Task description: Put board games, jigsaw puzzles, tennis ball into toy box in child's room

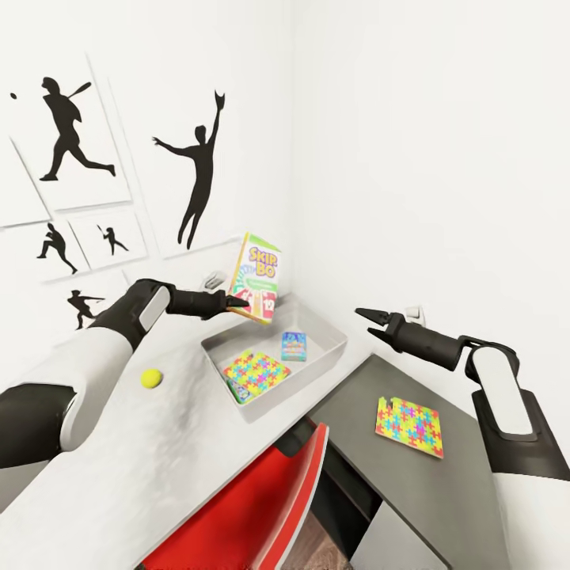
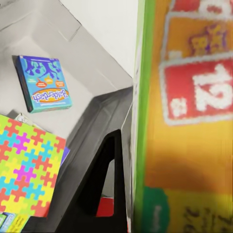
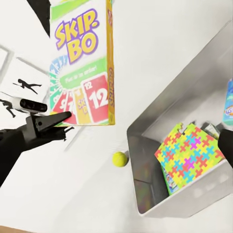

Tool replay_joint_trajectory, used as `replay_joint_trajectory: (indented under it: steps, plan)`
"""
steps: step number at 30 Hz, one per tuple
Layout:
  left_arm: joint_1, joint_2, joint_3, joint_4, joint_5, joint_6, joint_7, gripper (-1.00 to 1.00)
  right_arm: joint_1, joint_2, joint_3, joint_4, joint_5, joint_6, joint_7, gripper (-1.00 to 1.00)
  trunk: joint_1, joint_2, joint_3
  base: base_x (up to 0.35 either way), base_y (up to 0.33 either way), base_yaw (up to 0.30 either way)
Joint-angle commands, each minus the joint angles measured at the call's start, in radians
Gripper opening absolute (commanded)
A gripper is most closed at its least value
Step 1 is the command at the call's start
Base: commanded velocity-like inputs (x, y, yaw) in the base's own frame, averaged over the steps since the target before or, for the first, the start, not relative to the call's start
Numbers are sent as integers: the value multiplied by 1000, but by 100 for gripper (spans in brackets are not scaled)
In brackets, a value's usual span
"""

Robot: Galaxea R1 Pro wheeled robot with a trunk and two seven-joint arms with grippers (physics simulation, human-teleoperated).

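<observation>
Reaching forward, left tool (image 1: 240, 303) holds Skip-Bo box (image 1: 255, 279) above toy box (image 1: 332, 332).

Skip-Bo box held above the toy box

The left tool (image 3: 65, 121) grips the Skip-Bo box (image 3: 85, 63) by its lower edge, upright, above the white worktop (image 3: 73, 194). Beyond the tool sit the tennis ball (image 3: 119, 158) and the toy box (image 3: 194, 194), a jigsaw puzzle (image 3: 191, 158) inside.
</observation>
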Motion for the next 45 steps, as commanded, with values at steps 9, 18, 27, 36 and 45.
replay_joint_trajectory:
  steps: [9, 18, 27, 36, 45]
  plan:
    - [-2, -6, -40, 32, 1, 77, 10, -100, -1, -59, -2, -2, -64, 5, 12, 100, 1, -2, -17, 0, 0, 0]
    - [-3, -19, -46, 34, -16, 109, 13, -100, -1, -64, 3, -3, -84, 5, 11, 100, 1, -2, -32, 0, 0, 0]
    - [-6, -21, -49, 34, -57, 123, -2, -100, -1, -64, 7, -5, -84, 5, 10, 100, 1, -2, -47, 0, 0, 0]
    - [-39, -19, -82, 34, -86, 140, -6, -100, -1, -64, 8, -5, -83, 5, 10, 100, 1, -2, -62, 0, 0, 0]
    - [-41, -25, -170, 25, -93, 137, -140, -100, -1, -66, 5, -5, -84, 5, 11, 100, 1, -2, -76, 0, 0, 0]
